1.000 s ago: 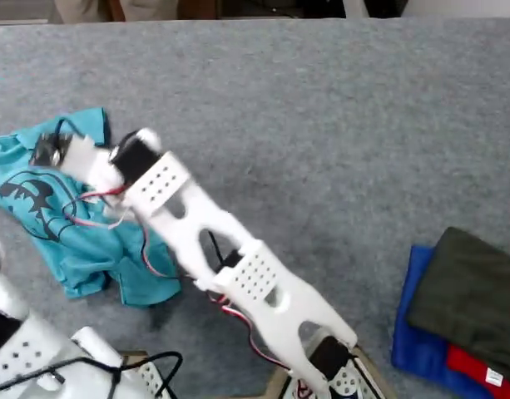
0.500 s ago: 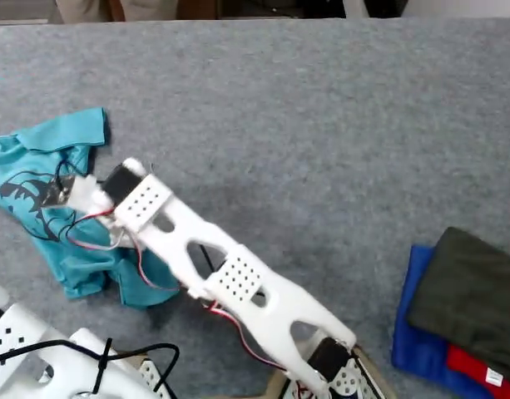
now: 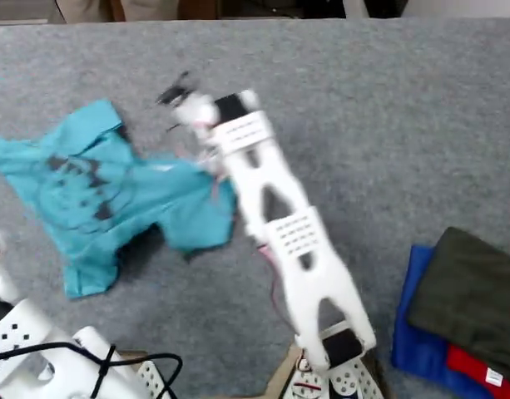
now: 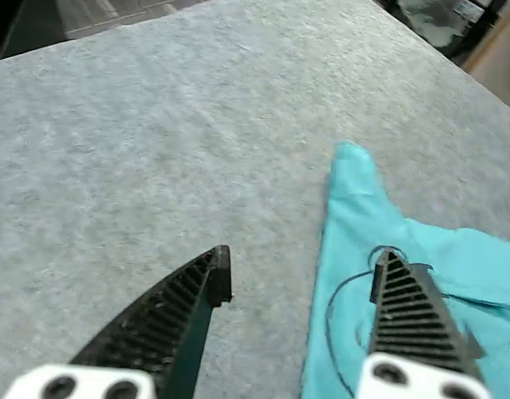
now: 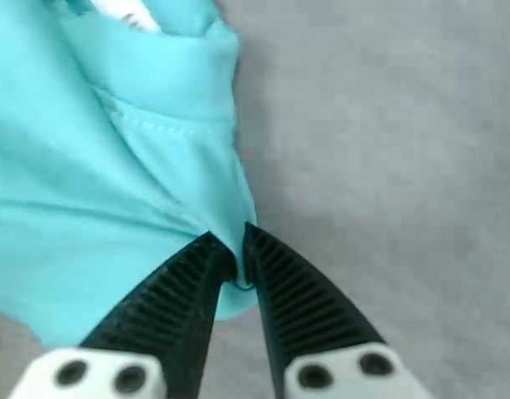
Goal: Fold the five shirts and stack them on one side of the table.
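A teal shirt (image 3: 96, 191) with a dark print lies spread on the left part of the grey table (image 3: 363, 108), one edge pulled up toward the middle. My right gripper (image 5: 238, 249) is shut on a fold of the teal shirt (image 5: 113, 166); the right arm (image 3: 271, 208) stretches from the near edge to that lifted edge. My left gripper (image 4: 303, 278) stands open above the table, one finger over the edge of the teal shirt (image 4: 379, 233), holding nothing. Three folded shirts are stacked at the right edge: dark olive (image 3: 475, 291) on top, then red (image 3: 471, 366) and blue (image 3: 413, 324).
The left arm's white body (image 3: 30, 357) and its cables fill the near left corner. The right arm's base (image 3: 329, 374) sits at the near edge in the middle. Bare grey table runs across the far side and the middle right.
The right arm swung from the left over the shirt toward the middle and far side, dragging the teal shirt with it. The shirt went from crumpled to spread out.
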Robot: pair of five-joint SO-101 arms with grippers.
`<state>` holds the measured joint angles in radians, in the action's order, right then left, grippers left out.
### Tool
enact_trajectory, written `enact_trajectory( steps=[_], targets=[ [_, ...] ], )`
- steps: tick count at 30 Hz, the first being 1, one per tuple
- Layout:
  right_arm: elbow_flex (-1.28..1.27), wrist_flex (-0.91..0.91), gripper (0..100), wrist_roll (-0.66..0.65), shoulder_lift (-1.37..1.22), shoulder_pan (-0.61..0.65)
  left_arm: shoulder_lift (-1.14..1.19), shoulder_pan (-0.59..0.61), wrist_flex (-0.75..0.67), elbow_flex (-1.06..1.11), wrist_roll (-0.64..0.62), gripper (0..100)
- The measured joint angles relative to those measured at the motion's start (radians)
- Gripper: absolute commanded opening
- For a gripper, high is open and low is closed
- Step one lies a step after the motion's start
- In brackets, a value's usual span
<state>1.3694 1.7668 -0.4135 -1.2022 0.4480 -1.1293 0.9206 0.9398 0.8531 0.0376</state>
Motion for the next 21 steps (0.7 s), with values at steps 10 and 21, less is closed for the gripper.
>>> enact_trajectory(
  steps=[10, 21],
  targets=[
    [-0.241, 0.002, 0.4, -0.158, 0.129, -0.451, 0.123, -0.322, -0.041, 0.043, -0.006, 26],
    [-0.364, 0.002, 0.4, -0.261, 0.224, -0.76, 0.723, -0.588, -0.147, -0.239, -0.092, 26]
  ],
)
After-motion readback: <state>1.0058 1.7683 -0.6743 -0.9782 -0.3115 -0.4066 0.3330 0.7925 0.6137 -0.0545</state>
